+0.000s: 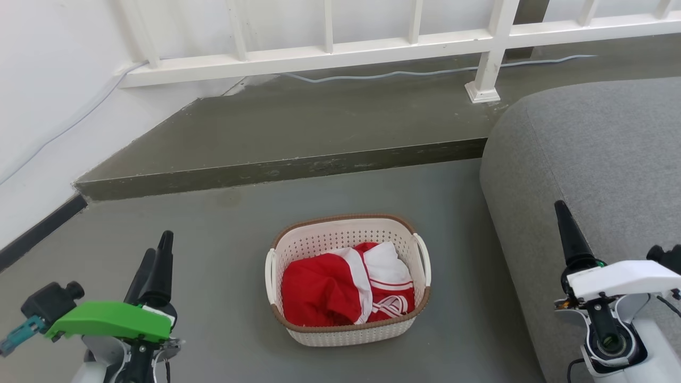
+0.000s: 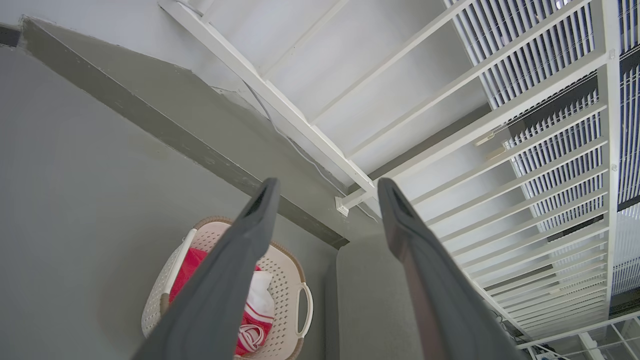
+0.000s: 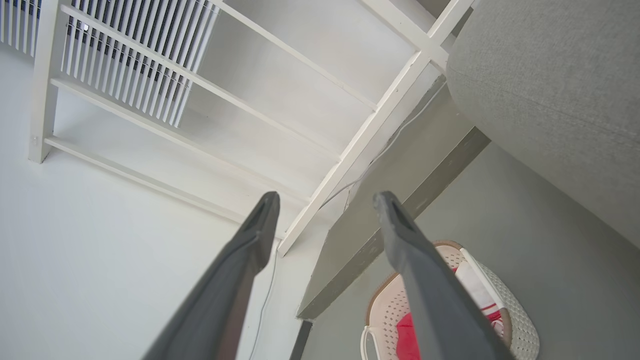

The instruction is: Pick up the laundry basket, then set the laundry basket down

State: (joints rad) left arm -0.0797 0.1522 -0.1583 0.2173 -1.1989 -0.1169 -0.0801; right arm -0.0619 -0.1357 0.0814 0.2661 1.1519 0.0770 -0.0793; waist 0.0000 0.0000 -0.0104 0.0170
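The basket (image 1: 348, 335) is sitting upright on the grey floor (image 1: 213, 250), well short of the step (image 1: 276, 171) running behind it and near the sofa (image 1: 596, 170) at its right. Red-and-white clothes (image 1: 340, 290) are lying heaped inside it. The left gripper (image 2: 328, 181) is hovering at the basket's left with its fingers spread wide, pinching nothing. In the left wrist view one finger (image 2: 235, 270) is crossing in front of the basket, well apart from it. The right gripper (image 3: 326, 196) is hanging at the basket's right, over the sofa's edge, its fingers likewise held apart and empty. The white handles (image 1: 424, 255) are standing free of both grippers. A white railing (image 1: 330, 52) is running along the back of the step.
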